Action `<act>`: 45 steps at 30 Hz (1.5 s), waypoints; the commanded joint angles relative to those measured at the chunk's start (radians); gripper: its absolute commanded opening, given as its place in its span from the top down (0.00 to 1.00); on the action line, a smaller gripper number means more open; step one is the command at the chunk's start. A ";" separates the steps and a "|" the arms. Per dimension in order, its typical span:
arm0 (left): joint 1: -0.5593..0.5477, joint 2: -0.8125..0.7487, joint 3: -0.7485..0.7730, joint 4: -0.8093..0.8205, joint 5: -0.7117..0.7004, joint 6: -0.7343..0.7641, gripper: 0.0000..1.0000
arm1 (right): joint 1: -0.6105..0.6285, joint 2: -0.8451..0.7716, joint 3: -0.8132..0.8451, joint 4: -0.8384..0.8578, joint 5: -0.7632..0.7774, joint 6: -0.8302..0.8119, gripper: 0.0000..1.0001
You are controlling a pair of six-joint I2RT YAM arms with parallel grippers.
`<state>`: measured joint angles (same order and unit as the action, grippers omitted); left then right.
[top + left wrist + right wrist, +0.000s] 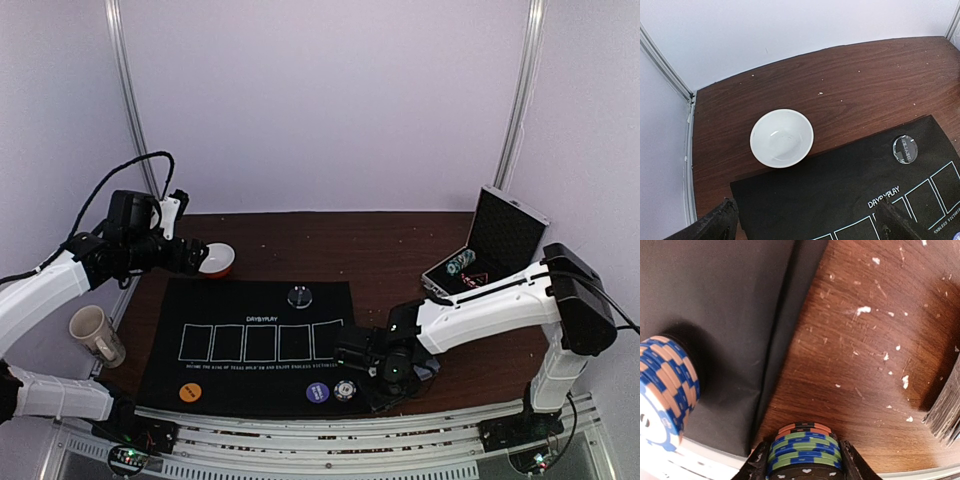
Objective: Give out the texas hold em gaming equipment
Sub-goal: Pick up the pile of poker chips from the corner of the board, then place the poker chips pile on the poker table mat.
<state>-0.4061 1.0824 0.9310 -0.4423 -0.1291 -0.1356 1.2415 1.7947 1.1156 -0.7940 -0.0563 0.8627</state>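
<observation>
My right gripper [803, 459] is shut on a short stack of poker chips [805, 442] with green-and-blue and orange-and-black edges, held just over the bare wood beside the black mat [715, 315]. A taller blue-and-orange chip stack [667, 382] stands on the mat's corner to its left. In the top view the right gripper [385, 378] sits at the mat's near right corner, next to a black-and-white chip [345, 390] and a purple-blue chip [317, 392]; an orange chip [190, 392] lies at the near left corner. A clear disc [299, 296] lies at the mat's far edge. My left gripper [807, 222] is open, hanging above the mat near the bowl.
A red-and-white bowl [781, 137] sits on the wood just past the mat's far left corner. A beige mug [95, 335] lies at the left edge. An open case [490, 245] with more chips stands at the right. A deck of cards [945, 415] lies right of my right gripper.
</observation>
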 commanded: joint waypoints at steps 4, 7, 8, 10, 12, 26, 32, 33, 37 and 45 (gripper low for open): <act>-0.003 -0.014 0.008 0.033 0.008 0.012 0.02 | -0.001 -0.009 0.046 -0.064 0.039 -0.002 1.00; -0.003 -0.013 0.008 0.034 0.010 0.011 0.02 | -0.002 -0.012 0.061 -0.081 0.046 -0.005 1.00; -0.003 -0.013 0.009 0.034 0.010 0.010 0.02 | -0.002 -0.012 0.067 -0.091 0.049 -0.007 1.00; -0.003 -0.015 0.009 0.034 0.010 0.010 0.02 | -0.003 -0.013 0.081 -0.116 0.061 -0.013 1.00; -0.003 -0.015 0.008 0.033 0.011 0.011 0.02 | -0.005 -0.017 0.109 -0.145 0.072 -0.018 1.00; -0.003 -0.008 -0.014 0.033 0.051 -0.016 0.02 | -0.006 0.131 0.574 -0.370 0.139 -0.149 1.00; -0.003 -0.004 -0.021 0.018 0.046 -0.034 0.02 | 0.029 0.339 0.924 -0.407 0.126 -0.236 1.00; -0.003 -0.004 -0.022 0.018 0.046 -0.037 0.02 | 0.036 0.377 0.977 -0.402 0.116 -0.248 1.00; -0.002 -0.003 -0.023 0.006 0.044 -0.043 0.02 | 0.059 0.509 1.132 -0.382 0.087 -0.290 1.00; -0.002 -0.006 -0.027 -0.002 0.052 -0.047 0.02 | 0.076 0.654 1.176 -0.356 0.069 -0.310 1.00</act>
<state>-0.4061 1.0828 0.9112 -0.4500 -0.0902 -0.1707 1.3125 2.4084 2.2608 -1.1229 0.0124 0.5751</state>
